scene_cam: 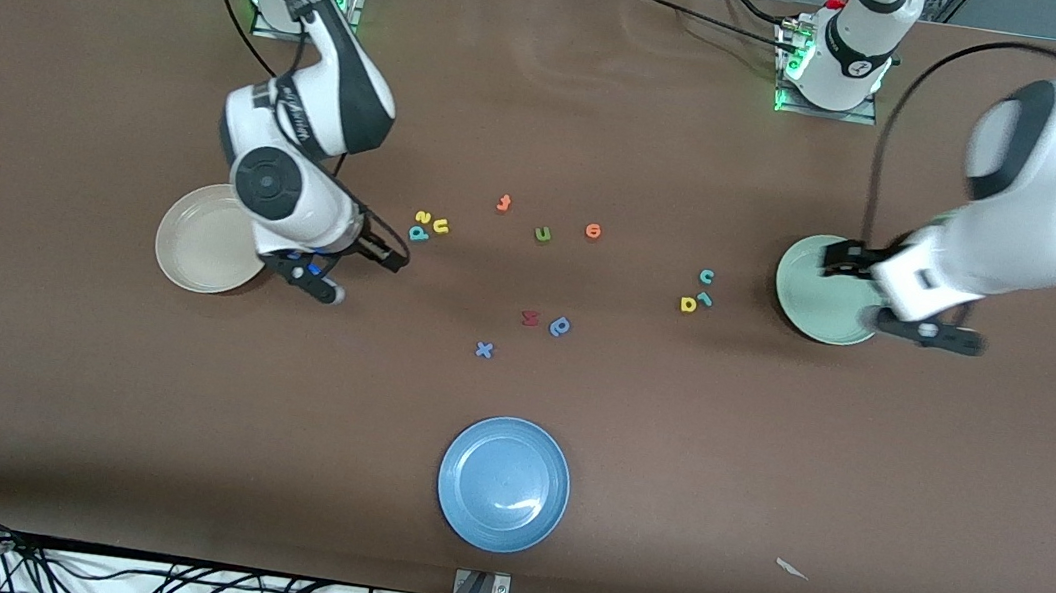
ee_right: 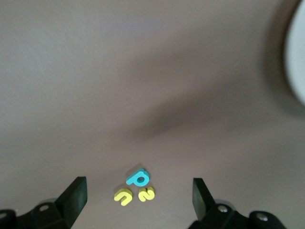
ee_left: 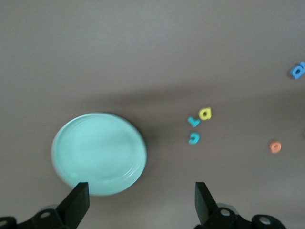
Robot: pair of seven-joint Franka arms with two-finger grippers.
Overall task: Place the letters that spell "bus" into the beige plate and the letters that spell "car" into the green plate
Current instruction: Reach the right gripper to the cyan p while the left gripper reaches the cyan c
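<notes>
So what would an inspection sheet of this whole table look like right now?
Surface: brown table, bare between items.
Job's things: teal b, yellow s and yellow u clustered beside the beige plate; teal c, teal r and yellow a clustered beside the green plate. Both plates hold no letters.
Clutter: blue plate; orange, green, red and blue spare letters mid-table; paper scrap.
Grippers: right gripper open, between beige plate and b-u-s cluster; left gripper open, over the green plate's edge. Neither holds anything.
Cables: black cables along the camera-side edge; one loops along the left arm.
Surroundings: metal frame at the corners.
</notes>
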